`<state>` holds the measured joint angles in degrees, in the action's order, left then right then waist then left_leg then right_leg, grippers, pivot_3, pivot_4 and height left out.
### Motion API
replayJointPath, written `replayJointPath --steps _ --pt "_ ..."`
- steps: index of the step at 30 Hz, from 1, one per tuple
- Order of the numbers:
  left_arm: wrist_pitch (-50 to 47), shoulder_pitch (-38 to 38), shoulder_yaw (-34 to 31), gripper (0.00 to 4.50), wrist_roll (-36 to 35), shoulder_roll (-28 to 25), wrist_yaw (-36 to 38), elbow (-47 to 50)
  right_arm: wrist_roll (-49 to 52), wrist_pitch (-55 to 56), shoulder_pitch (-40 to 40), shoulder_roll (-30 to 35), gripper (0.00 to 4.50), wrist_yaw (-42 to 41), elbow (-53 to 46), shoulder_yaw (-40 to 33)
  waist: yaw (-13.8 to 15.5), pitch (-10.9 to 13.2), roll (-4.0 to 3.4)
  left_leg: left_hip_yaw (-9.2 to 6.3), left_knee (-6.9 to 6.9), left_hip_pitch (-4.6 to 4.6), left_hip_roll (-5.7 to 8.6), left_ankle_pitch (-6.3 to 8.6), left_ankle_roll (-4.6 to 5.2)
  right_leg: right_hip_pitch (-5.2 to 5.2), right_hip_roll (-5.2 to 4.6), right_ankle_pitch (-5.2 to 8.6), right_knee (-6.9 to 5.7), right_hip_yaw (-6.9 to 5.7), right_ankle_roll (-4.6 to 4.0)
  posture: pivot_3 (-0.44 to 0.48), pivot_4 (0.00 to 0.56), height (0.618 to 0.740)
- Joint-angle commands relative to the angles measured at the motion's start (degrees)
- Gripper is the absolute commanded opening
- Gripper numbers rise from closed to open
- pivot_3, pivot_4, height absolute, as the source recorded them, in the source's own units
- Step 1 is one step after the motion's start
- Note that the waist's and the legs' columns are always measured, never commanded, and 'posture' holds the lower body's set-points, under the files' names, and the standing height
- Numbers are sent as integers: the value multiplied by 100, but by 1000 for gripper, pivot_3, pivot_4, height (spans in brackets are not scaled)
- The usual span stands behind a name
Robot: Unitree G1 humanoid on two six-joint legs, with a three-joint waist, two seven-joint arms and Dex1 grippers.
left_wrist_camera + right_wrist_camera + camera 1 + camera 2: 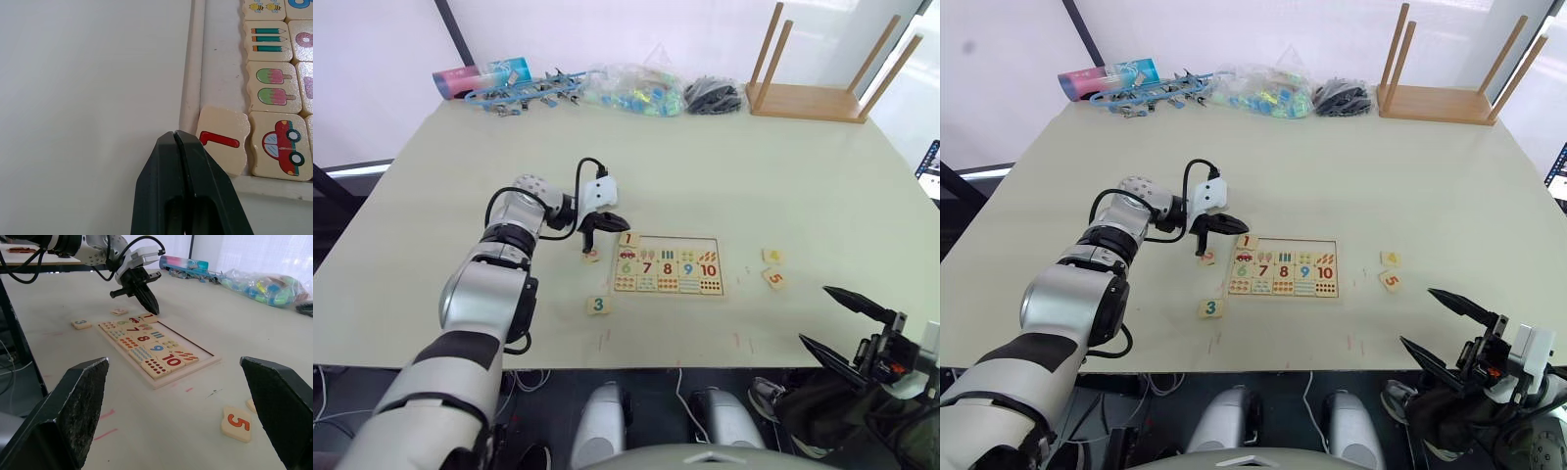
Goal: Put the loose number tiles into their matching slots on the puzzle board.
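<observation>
The puzzle board [672, 265] lies flat on the pale table [724, 176], its three nearer rows filled with tiles printed 6 to 10 and small pictures, while the far row of slots [680, 245] is mostly bare. The red 1 tile [222, 142] sits at the left end of that row, tilted, with one edge riding up on the board's rim rather than lying flat in its recess (the car tile [281, 144] is right beside it). The left gripper [590, 242] hangs just at that corner of the board, its two black fingers [188, 191] pressed together with nothing between them, their tips beside the 1 tile. The pink 2 tile [593, 256] lies on the table just left of the board, under the gripper. The green 3 tile [598, 305] lies nearer the front edge, left of the board. The yellow 4 tile [771, 257] and orange 5 tile [774, 279] lie close together, right of the board. The right gripper [842, 325] is low at the table's near right edge, fingers spread wide and empty.
</observation>
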<state>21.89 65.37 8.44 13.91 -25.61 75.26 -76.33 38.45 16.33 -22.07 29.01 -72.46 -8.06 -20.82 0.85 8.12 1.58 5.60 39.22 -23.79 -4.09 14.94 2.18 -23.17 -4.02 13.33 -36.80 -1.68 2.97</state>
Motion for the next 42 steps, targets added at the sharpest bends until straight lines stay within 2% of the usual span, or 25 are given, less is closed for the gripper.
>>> replayJointPath --steps 1,42 --pt "62 55 -42 31 -35 -38 48 32 97 81 -21 45 4500 -56 -46 -170 0 0 0 0 0 0 0 0 0 0 0 0 0 0 0 0 150 738" --pt "38 -12 -148 31 -146 -88 165 44 75 111 230 37 4500 -210 258 -149 -1 0 0 0 1 0 0 0 0 0 0 0 -1 0 0 0 150 738"
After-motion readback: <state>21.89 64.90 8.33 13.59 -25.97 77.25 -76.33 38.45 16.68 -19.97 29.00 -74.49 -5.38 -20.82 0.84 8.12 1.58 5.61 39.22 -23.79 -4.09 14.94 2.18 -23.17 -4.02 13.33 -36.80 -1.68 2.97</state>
